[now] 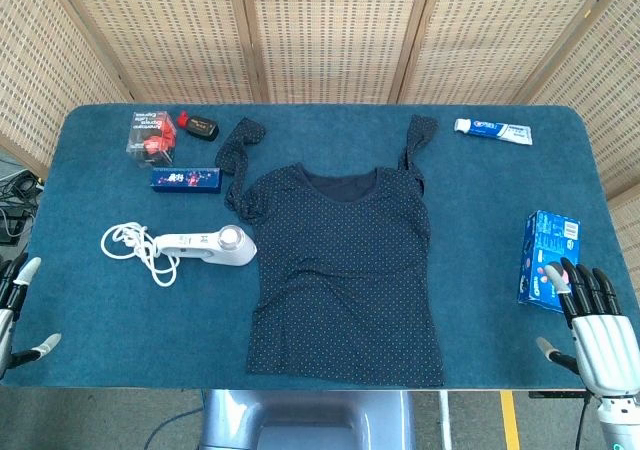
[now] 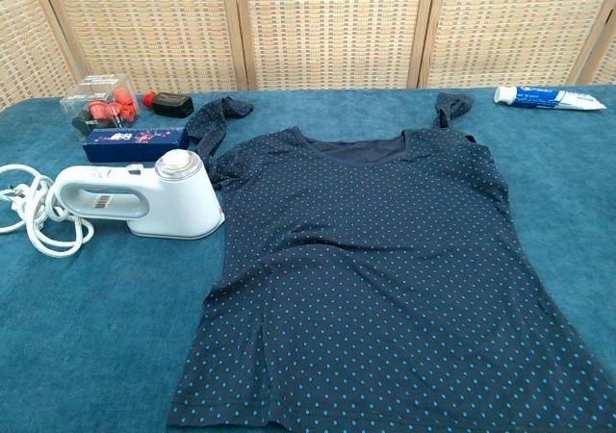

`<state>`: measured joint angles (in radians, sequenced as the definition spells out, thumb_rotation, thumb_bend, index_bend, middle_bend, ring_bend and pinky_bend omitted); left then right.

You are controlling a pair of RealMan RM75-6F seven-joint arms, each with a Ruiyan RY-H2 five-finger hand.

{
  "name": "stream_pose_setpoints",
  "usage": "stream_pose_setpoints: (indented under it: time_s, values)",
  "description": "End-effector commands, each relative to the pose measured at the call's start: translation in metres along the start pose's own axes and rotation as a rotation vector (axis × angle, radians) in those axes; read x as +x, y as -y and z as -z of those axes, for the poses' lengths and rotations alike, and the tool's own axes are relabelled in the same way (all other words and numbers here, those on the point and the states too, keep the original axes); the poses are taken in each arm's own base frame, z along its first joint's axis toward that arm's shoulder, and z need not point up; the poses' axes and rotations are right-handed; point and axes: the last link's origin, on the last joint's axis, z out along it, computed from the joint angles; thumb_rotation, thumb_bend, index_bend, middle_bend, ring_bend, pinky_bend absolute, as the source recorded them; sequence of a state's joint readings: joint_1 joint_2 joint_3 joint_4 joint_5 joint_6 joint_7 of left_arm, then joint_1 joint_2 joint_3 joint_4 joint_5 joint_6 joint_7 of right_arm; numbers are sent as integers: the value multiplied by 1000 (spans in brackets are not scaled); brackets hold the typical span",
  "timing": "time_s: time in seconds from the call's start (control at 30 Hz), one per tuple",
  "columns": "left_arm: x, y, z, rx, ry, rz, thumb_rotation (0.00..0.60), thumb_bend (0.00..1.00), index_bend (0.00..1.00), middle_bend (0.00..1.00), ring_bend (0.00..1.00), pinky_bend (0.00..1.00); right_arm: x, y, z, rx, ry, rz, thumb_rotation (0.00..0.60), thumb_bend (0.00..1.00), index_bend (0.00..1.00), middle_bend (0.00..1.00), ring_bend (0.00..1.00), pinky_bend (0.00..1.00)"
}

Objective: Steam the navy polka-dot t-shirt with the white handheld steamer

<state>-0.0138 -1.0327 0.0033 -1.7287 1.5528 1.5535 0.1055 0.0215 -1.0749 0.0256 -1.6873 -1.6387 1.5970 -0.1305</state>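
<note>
The navy polka-dot t-shirt (image 1: 343,265) (image 2: 385,260) lies flat in the middle of the blue table, neck toward the far side, sleeves twisted up. The white handheld steamer (image 1: 208,246) (image 2: 144,200) stands upright just left of the shirt, its coiled white cord (image 1: 135,246) (image 2: 34,212) trailing left. My left hand (image 1: 15,305) hangs at the table's near left corner, fingers apart, holding nothing. My right hand (image 1: 595,330) is at the near right corner, fingers spread, also empty. Neither hand shows in the chest view.
A blue box (image 1: 548,260) lies near my right hand. A toothpaste tube (image 1: 493,130) (image 2: 549,97) is at the far right. A clear box of red items (image 1: 150,135) (image 2: 96,106), a small black and red object (image 1: 198,126) (image 2: 169,104) and a long blue box (image 1: 186,178) (image 2: 130,142) sit far left.
</note>
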Motion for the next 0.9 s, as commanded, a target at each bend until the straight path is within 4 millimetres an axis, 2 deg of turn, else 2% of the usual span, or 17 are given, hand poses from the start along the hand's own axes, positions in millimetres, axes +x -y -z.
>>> stream_pose_setpoints:
  time_s: [0.03,0.23,0.33,0.43,0.63,0.77,0.9]
  values:
    - [0,0,0,0,-1,1,600,0,0,0,0,0,-1,0,0,0,21,0,600,0,26,0,0,0]
    - [-1,0,-1,-3,2,1,600,0,0,0,0,0,-2,0,0,-5,40,-2,600,0,27,0,0,0]
    - [-3,-3,-11,-19,11,7,600,0,0,0,0,0,-2,1,2,-12,44,-10,600,0,27,0,0,0]
    - [-6,-12,-33,-63,27,9,600,0,0,0,0,0,0,0,1,-12,40,-10,600,0,27,0,0,0]
    - [-20,-53,-100,-217,86,0,600,0,0,0,0,0,1,-3,-4,-27,39,-17,600,0,30,0,0,0]
    - [-38,-77,-144,-257,104,-27,600,0,0,0,0,0,0,-5,-6,-26,42,-14,600,0,32,0,0,0]
    - [-61,-94,-174,-282,131,-41,600,0,0,0,0,0,0,-7,-6,-29,43,-10,600,0,32,0,0,0]
